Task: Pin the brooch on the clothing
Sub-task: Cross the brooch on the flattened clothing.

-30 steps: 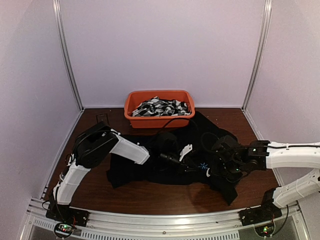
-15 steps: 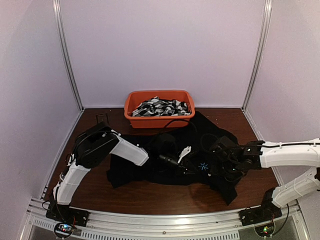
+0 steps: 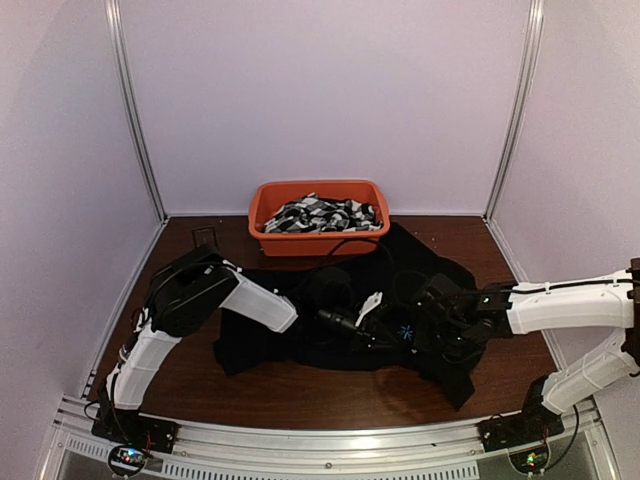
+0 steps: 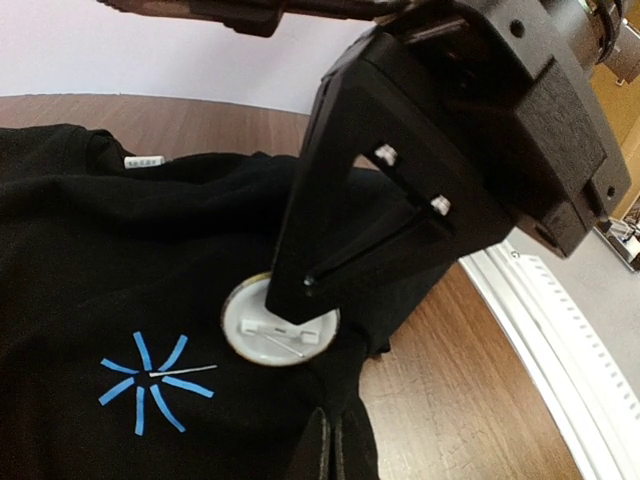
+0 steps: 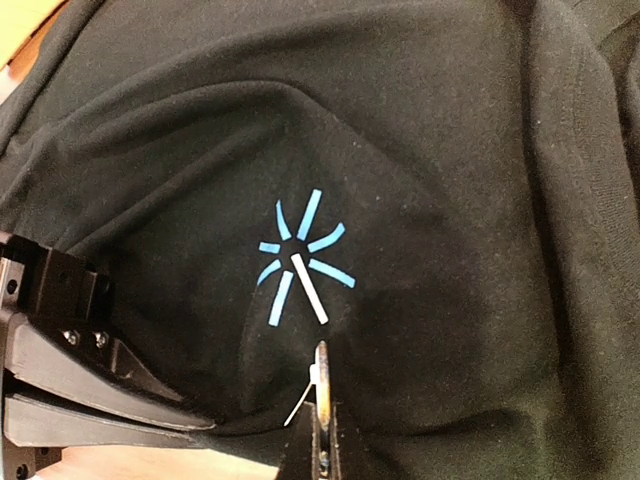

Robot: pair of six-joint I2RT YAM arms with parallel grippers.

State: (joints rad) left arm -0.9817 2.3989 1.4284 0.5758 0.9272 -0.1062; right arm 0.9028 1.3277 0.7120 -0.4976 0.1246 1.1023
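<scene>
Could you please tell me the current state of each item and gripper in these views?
shirt: lying rumpled on the table, starburst mark facing up.
brooch: clamped in the right gripper, pin back showing, against the shirt beside the mark.
right gripper: shut on the brooch.
left gripper: shut, pinching a shirt fold.
orange bin: upright, holding patterned fabrics.
</scene>
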